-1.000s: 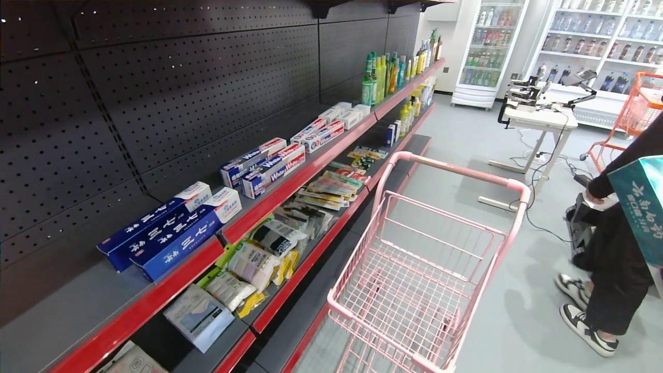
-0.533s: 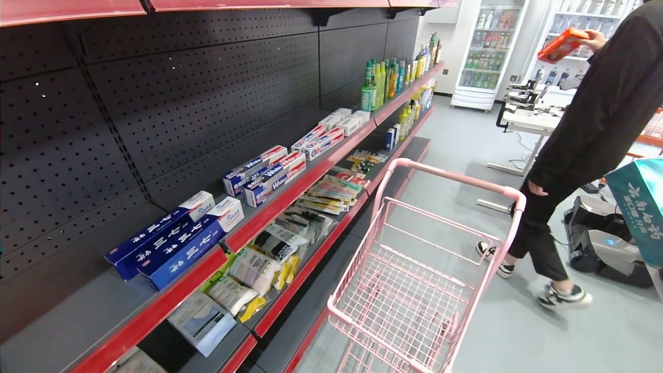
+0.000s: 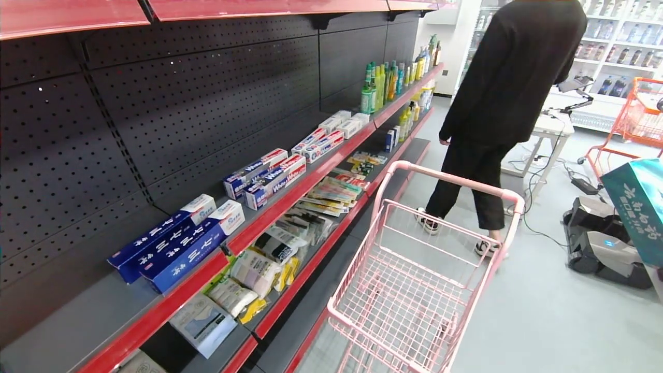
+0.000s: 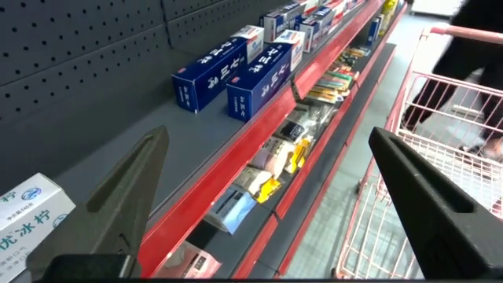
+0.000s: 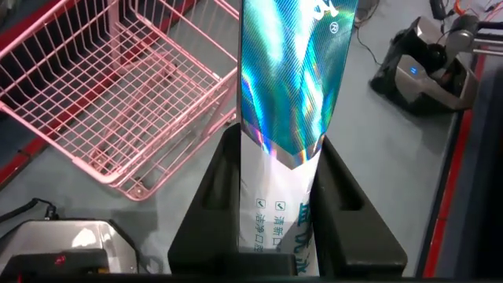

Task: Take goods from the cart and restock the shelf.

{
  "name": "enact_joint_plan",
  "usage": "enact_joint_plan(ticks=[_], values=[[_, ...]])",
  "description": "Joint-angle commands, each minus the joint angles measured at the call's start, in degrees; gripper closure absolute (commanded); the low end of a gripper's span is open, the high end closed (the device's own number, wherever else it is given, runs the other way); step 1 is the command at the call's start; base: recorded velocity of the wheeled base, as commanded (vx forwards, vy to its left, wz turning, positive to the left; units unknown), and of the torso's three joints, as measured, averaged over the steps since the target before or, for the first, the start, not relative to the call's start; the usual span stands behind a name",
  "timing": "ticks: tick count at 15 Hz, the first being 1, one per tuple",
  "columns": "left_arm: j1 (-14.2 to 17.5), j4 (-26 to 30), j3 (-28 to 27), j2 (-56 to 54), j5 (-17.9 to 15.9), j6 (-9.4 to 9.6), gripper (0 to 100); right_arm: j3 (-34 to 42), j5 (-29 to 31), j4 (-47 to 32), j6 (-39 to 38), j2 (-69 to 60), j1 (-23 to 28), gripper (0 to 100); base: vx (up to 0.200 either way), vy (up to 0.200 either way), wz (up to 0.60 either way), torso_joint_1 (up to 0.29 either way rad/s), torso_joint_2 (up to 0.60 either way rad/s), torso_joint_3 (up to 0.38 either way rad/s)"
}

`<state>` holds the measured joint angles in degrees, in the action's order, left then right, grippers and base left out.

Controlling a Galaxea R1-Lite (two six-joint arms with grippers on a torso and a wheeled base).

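Note:
A long box (image 5: 287, 86), teal and shiny at one end and white at the other, stands upright between the fingers of my right gripper (image 5: 279, 161), which is shut on it. This box (image 3: 639, 207) sits at the head view's right edge, to the right of the pink wire cart (image 3: 450, 181). My left gripper (image 4: 267, 196) hangs open over the shelf's grey board (image 4: 118, 149), with nothing between its fingers. Blue toothpaste boxes (image 3: 176, 243) lie on the red-edged shelf (image 3: 290, 194), with more white and red boxes (image 3: 269, 173) farther along.
Packets (image 3: 259, 264) fill the lower shelf. Green and yellow bottles (image 3: 380, 80) stand at the shelf's far end. A grey machine (image 3: 601, 243) lies on the floor right of the cart. An orange cart (image 3: 627, 119) and a white table (image 3: 554, 127) stand beyond.
The head camera has tilted up a little, so an upper red shelf edge now shows. The teal box keeps its place at the right edge; the cart and shelf goods have not moved.

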<state>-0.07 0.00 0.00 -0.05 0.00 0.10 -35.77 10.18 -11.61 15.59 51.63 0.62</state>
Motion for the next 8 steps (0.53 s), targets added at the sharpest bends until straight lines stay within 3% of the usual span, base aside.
enact_joint_plan(ticks=[1,2,8], values=[[0.0,0.0,0.0,0.0,0.0,-0.01,0,0.0,0.0,0.0,0.0,0.2,0.0,100,0.000,0.000,0.00,0.000,0.00,0.000],[0.0,0.0,0.0,0.0,0.0,-0.01,0,0.0,0.0,-0.1,0.0,0.3,0.0,100,0.000,0.000,0.00,0.000,0.00,0.000],[0.0,0.0,0.0,0.0,0.0,-0.01,0,0.2,-0.2,-0.1,1.5,1.0,-0.1,100,0.000,0.000,0.60,0.005,0.00,0.002]])
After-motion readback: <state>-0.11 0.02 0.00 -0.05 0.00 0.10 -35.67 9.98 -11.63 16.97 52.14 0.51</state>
